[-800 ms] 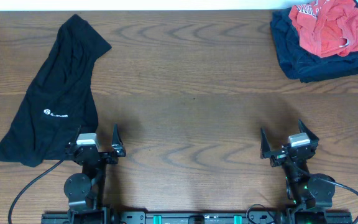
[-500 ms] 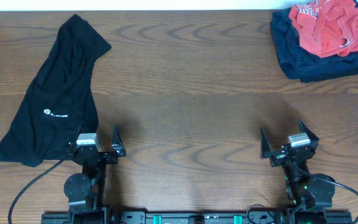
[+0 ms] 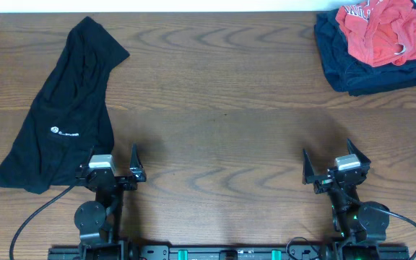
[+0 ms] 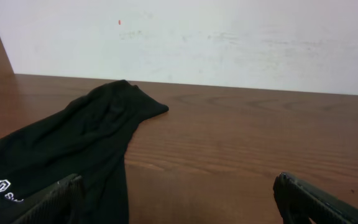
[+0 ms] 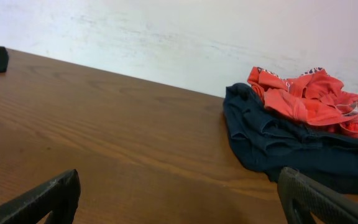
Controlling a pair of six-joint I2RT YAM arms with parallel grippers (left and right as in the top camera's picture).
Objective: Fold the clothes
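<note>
Black garment [image 3: 67,108] lying left, unfolded | red garment [image 3: 378,32] atop navy garment [image 3: 341,72], far right

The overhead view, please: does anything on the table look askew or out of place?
The black garment lies slanted and rumpled at the left, unfolded. The red garment sits crumpled on the navy garment at the far right corner.

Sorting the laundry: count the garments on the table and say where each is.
3. A black garment at the left; a navy garment at the far right corner; a red garment piled on it. More may hide in that pile.
</note>
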